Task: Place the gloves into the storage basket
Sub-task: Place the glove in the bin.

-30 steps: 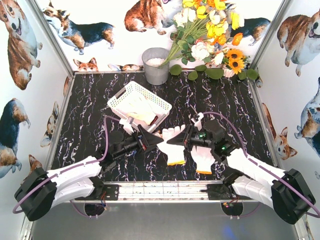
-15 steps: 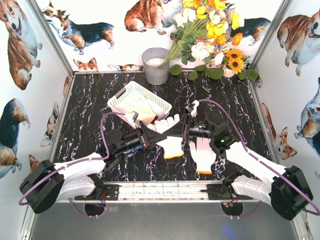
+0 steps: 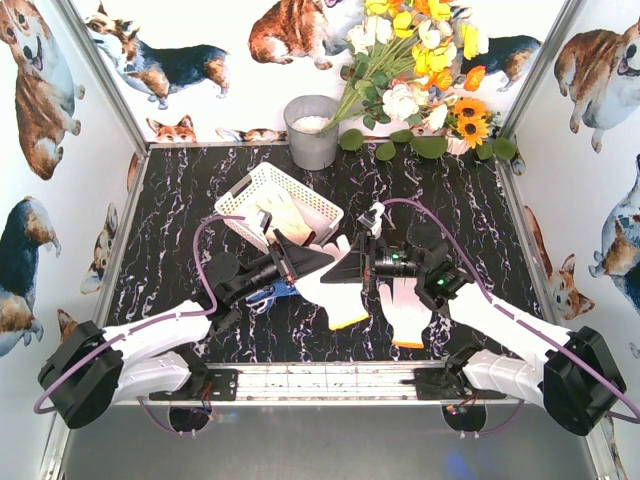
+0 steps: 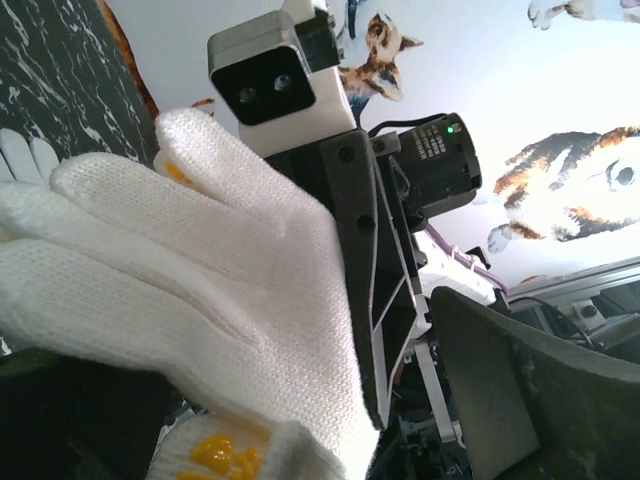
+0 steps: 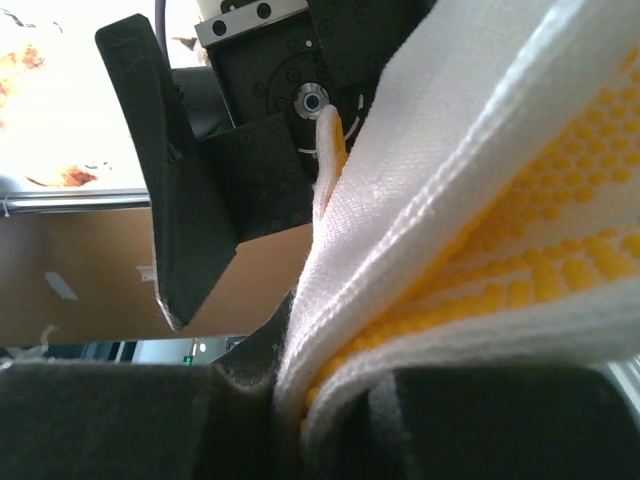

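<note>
My right gripper (image 3: 347, 268) is shut on a white knit glove (image 3: 335, 292) with yellow dots and a yellow cuff, holding it lifted and tilted at mid-table. In the right wrist view the glove (image 5: 480, 200) is pinched between the pads of that gripper (image 5: 310, 410). My left gripper (image 3: 316, 262) faces it with jaws wide open, the glove's fingers (image 4: 200, 290) reaching between them untouched. A second white glove (image 3: 408, 312) lies flat to the right. A blue-dotted glove (image 3: 272, 293) peeks out under the left arm. The white lattice storage basket (image 3: 248, 192) sits just behind, with something pale inside.
A grey metal bucket (image 3: 312, 132) stands at the back centre, with a bunch of flowers (image 3: 420, 70) beside it at the back right. Printed walls close in the table on three sides. The two wrists nearly touch at mid-table.
The right gripper raised the already lifted glove higher. The left arm pushed forward to meet it, uncovering the blue-dotted glove.
</note>
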Controlling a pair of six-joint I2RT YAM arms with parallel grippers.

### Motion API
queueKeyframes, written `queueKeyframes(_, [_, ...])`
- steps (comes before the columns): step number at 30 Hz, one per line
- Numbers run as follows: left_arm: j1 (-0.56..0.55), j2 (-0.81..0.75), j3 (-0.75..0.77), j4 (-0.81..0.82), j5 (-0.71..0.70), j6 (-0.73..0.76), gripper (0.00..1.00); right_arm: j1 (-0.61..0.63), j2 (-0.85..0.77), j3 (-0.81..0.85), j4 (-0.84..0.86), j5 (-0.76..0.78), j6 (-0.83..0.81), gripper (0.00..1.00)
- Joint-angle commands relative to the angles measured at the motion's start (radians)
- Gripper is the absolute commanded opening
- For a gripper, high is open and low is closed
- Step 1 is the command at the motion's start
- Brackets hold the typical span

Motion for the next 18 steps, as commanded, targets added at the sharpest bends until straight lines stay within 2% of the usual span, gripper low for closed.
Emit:
queueKeyframes(1, [0.01, -0.021, 0.046, 0.035, -0.034, 0.001, 1.0, 0.014, -0.003, 0.045, 0.047, -0.043, -0.021, 0.0])
queueKeyframes(10, [0.012, -0.057, 0.005, 0.052, -0.115, -0.012, 0.99, 0.032, 0.001, 0.065, -0.038, -0.048, -0.085, 0.0])
queueKeyframes(18, [0.015, -0.061, 0.002, 0.007, -0.114, -0.025, 0.78, 0.034, 0.008, 0.08, -0.078, -0.049, -0.117, 0.0])
